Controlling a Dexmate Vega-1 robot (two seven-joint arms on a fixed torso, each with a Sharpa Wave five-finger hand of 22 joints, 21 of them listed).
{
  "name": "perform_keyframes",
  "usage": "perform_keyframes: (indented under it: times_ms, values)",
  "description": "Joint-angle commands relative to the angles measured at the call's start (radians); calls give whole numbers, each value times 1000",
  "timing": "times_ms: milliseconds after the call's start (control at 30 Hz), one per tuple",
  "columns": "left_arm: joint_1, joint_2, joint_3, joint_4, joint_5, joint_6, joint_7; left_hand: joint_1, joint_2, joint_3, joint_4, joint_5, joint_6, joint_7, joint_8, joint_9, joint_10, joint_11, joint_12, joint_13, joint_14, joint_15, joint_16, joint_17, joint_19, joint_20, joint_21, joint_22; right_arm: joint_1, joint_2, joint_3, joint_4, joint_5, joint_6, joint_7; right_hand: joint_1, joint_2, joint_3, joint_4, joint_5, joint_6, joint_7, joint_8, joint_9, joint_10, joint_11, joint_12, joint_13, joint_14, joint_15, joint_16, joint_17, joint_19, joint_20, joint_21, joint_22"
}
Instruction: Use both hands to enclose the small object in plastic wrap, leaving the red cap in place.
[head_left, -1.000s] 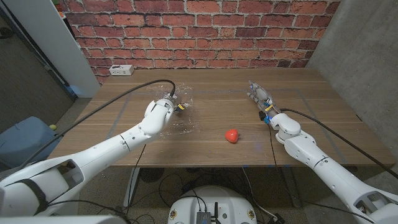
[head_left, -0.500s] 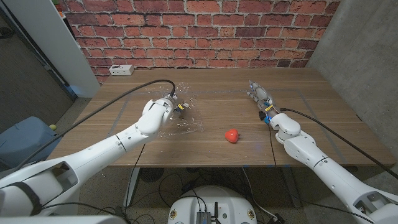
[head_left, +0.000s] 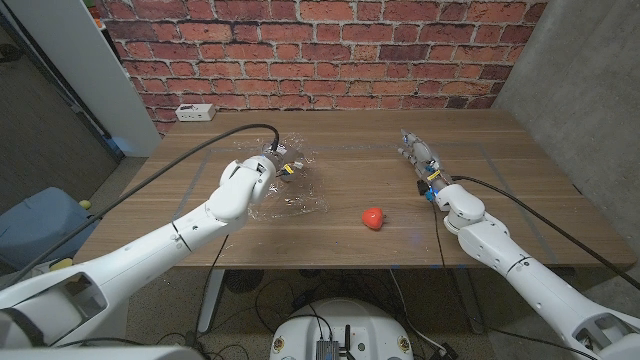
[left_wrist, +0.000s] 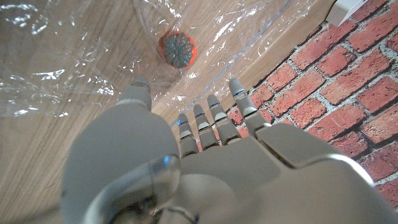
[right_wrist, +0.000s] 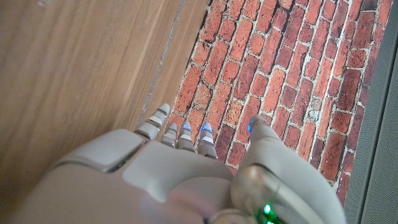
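Left hand (head_left: 262, 168) over plastic wrap (head_left: 292, 195), fingers apart, empty; red cap (head_left: 373, 217) on worktop (head_left: 350, 150); right hand (head_left: 420, 155) fingers straight, empty.

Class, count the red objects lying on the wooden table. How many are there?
2: the red cap lies on bare wood right of the plastic wrap, between both hands; the other red object lies on the wrap by the left hand.

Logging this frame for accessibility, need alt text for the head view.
A robot's left hand reaches over a crumpled sheet of clear plastic wrap on a wooden table, while its right hand waits apart, holding nothing, on the table's other side. A small red object lies on bare wood between them, nearer the front edge; a brick wall stands behind.
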Motion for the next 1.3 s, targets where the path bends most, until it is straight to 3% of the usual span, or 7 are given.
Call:
perform_keyframes:
  times_ms: [33, 300, 533, 600, 833, 1067, 1300]
  values:
    - [84, 38, -79, -97, -68, -13, 67, -40, 5, -12, 14, 6, 65, 23, 19, 5, -1, 9, 12, -4, -26, 14, 9, -5, -12, 15, -13, 0, -43, -73, 0, -139, -60, -127, -93, 41, -5, 15, -31, -6, 39, -1, 12, 3, 43, 3, 12, 3, 48, 12, 13, 1, 11, 26, 7, 3]
    - [139, 63, -119, -156, -103, -4, 100, -89, -5, -31, 24, 8, 182, 52, 47, 10, 5, 16, 21, -15, -66, 33, 10, -21, -32, 37, -37, 0, -54, -149, -22, -276, -136, -295, -160, 79, -2, 31, -49, -12, 112, 5, 25, 4, 93, -3, 21, 2, 108, 12, 24, 2, 43, 35, 15, 4]
    - [181, 86, -137, -204, -107, 9, 96, -104, -20, -41, 21, 10, 234, 56, 57, 11, 14, 18, 27, -20, -75, 40, 11, -27, -36, 43, -46, 0, -47, -196, -54, -370, -199, -421, -183, 111, -5, 42, -59, -13, 160, 7, 32, 4, 132, -15, 28, 2, 134, 1, 25, 2, 64, 36, 18, 4]
    - [197, 95, -146, -220, -109, 13, 98, -119, -30, -50, 24, 11, 265, 73, 65, 12, 15, 18, 28, -23, -79, 42, 12, -29, -38, 45, -52, 0, -48, -206, -63, -400, -220, -458, -196, 134, -8, 49, -64, -13, 179, 7, 31, 4, 160, -15, 33, 2, 155, -8, 28, 2, 76, 36, 20, 4]
    - [242, 118, -164, -262, -103, 20, 101, -134, -49, -63, 23, 15, 291, 77, 68, 12, 17, 15, 29, -27, -84, 42, 13, -32, -43, 49, -59, 0, -50, -233, -102, -499, -302, -581, -236, 217, -28, 64, -73, -12, 237, 13, 30, 6, 269, -7, 54, 7, 250, -44, 47, 7, 138, 43, 30, 5]
    - [297, 141, -184, -307, -76, 40, 98, -140, -65, -73, 20, 18, 299, 73, 66, 12, 16, 12, 29, -29, -91, 45, 12, -34, -43, 57, -64, 0, -39, -250, -153, -596, -392, -711, -259, 261, -51, 68, -79, -7, 279, 13, 38, 6, 295, -20, 56, 9, 269, -55, 47, 8, 166, 53, 34, 5]
    - [353, 148, -198, -341, -21, 72, 95, -134, -88, -82, 7, 27, 320, 68, 67, 12, 13, 5, 28, -33, -96, 47, 12, -37, -45, 60, -72, -1, -17, -256, -196, -644, -453, -790, -241, 345, -78, 82, -85, 6, 335, 4, 48, 7, 299, -39, 46, 11, 267, -65, 36, 8, 181, 51, 30, 6]
